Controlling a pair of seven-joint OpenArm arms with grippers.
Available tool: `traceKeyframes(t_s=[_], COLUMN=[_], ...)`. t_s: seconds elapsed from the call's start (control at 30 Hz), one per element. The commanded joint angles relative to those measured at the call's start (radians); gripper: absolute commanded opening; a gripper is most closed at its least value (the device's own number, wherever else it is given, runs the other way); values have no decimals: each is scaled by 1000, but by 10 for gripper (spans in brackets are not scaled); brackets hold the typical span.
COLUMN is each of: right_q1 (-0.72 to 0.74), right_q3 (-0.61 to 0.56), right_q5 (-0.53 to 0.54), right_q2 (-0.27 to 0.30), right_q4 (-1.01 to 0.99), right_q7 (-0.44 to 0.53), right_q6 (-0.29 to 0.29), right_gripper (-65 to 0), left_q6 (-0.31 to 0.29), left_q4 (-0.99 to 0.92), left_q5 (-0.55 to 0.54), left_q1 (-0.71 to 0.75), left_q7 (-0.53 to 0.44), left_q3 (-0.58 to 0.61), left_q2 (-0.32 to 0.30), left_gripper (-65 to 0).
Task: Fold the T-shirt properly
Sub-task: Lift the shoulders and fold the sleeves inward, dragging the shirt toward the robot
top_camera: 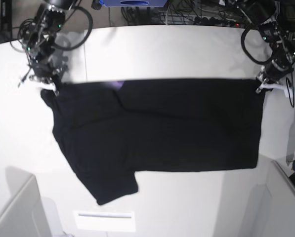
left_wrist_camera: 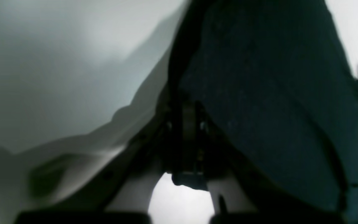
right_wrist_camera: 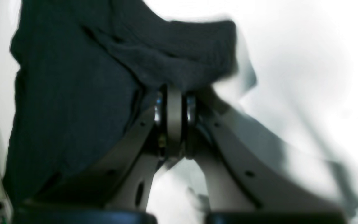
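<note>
The black T-shirt (top_camera: pixel 162 128) lies spread sideways on the white table (top_camera: pixel 162 49), with one sleeve at the lower left and a trace of purple print at its folded top edge. My right gripper (top_camera: pixel 47 85) is shut on the shirt's top left corner. In the right wrist view its jaws (right_wrist_camera: pixel 174 93) pinch a bunched fold of the shirt (right_wrist_camera: pixel 73 93). My left gripper (top_camera: pixel 262 85) is shut on the top right corner. In the left wrist view its jaws (left_wrist_camera: pixel 188 105) close on the dark cloth (left_wrist_camera: pixel 275 93). The top edge runs taut between both grippers.
A white strip (top_camera: pixel 104 221) lies near the table's front edge. A grey box (top_camera: pixel 14 212) stands at the lower left and another container (top_camera: pixel 285 197) at the lower right. Cables (top_camera: pixel 196 12) run behind the table's far edge.
</note>
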Motion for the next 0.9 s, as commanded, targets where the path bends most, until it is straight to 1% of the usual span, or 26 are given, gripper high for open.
traceKeyframes(t_s=[0.0,0.1,0.17,0.23,0.37,0.43,0.6,0.87], right_q1=[-21,-113,-167,-225,-319,-339,-374,-374], right_q3=[3,6,9,11,5,9,11,9], right_q5=[8,8,12,51,141,160,167,163], right_q2=[3,-4,-24,-44,-46,-46,-46,-46], right_q4=[54,133,167,195,229,230,239,248], right_q7=[23,-63,-94,-94,-95,-97,-94,-95], right_q6=[10,10,11,11,11,11,11,11], right_gripper=[-650,-650,-650,-650,-650,-650,-650,-650], left_q6=[-6,-6,-8,-8,-8,-8,-8,-6], left_q4=[38,79,106,133,153,153,168,175], left_q5=[-9,-9,-9,-9,-9,-7,-9,-4], left_q1=[22,114,166,213,261,266,290,310], left_q7=[-25,-25,-26,-26,-26,-26,-26,-26], left_q3=[-7,-7,-12,-10,-15,-16,-12,-18], left_q2=[-34,-39,-42,-54,-59,-59,-60,-57], left_gripper=[-650,-650,-650,-650,-650,-650,-650,-650])
